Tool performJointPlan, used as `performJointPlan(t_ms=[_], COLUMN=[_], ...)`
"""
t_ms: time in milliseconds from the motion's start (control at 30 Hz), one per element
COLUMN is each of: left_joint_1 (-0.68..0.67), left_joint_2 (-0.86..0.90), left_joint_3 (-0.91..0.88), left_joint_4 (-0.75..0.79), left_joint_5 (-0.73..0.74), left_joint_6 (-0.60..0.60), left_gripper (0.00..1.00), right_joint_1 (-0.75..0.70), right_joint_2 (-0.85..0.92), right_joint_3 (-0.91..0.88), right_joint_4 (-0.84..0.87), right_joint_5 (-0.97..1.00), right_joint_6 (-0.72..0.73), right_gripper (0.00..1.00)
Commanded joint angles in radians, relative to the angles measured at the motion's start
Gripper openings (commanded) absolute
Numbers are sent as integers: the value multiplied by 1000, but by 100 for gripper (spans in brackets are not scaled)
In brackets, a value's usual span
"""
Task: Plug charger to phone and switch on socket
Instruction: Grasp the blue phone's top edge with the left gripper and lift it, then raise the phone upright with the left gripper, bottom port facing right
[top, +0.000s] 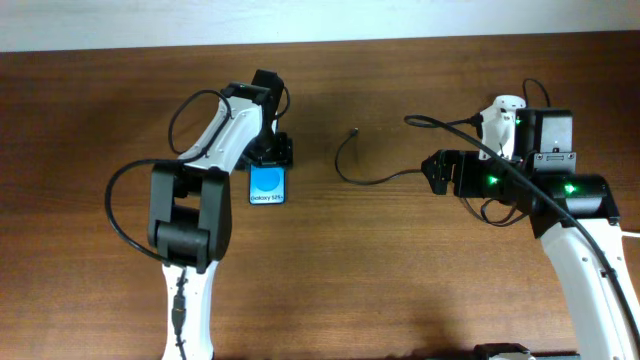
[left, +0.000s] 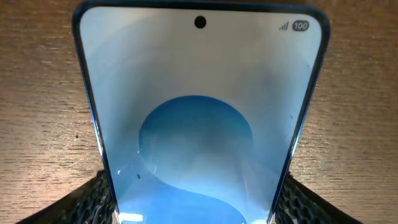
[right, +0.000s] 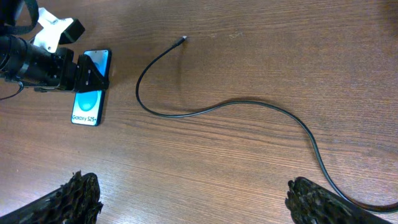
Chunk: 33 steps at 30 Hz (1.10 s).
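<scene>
**Phone pinched, charger loose on wood**

On brown wood-grain table (top: 400, 290): glossy rectangular phone (top: 268, 186), rounded corners, blue screen reading "Galaxy S25", "100" by its top edge. Clamped by its long sides between knobbly black fingers (left: 93, 199) of the left gripper (top: 270, 152). To its right, well apart: thin black charger (top: 380, 181), curved, small plug (right: 182, 39) lying free. Right gripper (right: 193, 208) spread wide, empty, near the cable.
</scene>
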Motion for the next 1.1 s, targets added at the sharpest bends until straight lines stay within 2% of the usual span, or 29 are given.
performJointPlan(t_ms=[0, 100, 167, 200, 300, 333, 500, 533, 633, 700, 800, 867, 933, 1000, 1067], left_joint_1=[-1, -1, -1, -1, 0, 1, 62, 89, 156, 180, 183, 184, 184, 194, 214], left_joint_2=[35, 35, 35, 35, 35, 35, 35, 35, 35, 35, 35, 35, 35, 35, 35], left_joint_3=[105, 216, 305, 343, 399, 406, 406, 406, 406, 406, 406, 406, 405, 406, 405], left_joint_4=[-65, -139, -198, -225, -270, -275, -275, -276, -305, -316, -341, -373, -383, -387, -447], left_joint_5=[29, 29, 29, 29, 37, 72, 301, 373, 544, 591, 628, 661, 684, 689, 689], left_joint_6=[-3, -3, -3, -3, -4, -24, -56, -110, -132, -225, -421, -463, -463, -469, -686], left_gripper=[63, 62, 56, 47, 7, 0, 0, 0, 0, 0, 0, 0, 0, 0, 0], right_joint_1=[6, 6, 6, 6, 6, 6, 6, 6, 7, 7, 21, 70, 118, 143, 172], right_joint_2=[2, 2, 2, 2, 2, 2, 18, 39, 144, 196, 219, 222, 256, 333, 362], right_joint_3=[22, 22, 22, 22, 22, 22, 22, 22, 22, 22, 22, 22, 23, 32, 45], right_joint_4=[2, 10, 10, 10, 12, 16, 53, 72, 126, 177, 259, 337, 431, 499, 528], right_joint_5=[-1, -1, -1, -1, -1, -2, -10, -37, -121, -197, -191, -129, -94, -130, -178], right_joint_6=[6, 6, 6, 6, 7, 13, 186, 226, 274, 280, 350, 439, 539, 610, 609], right_gripper=[99, 98, 98, 99, 99, 98, 99, 100, 95, 91, 89, 86, 79, 72, 72])
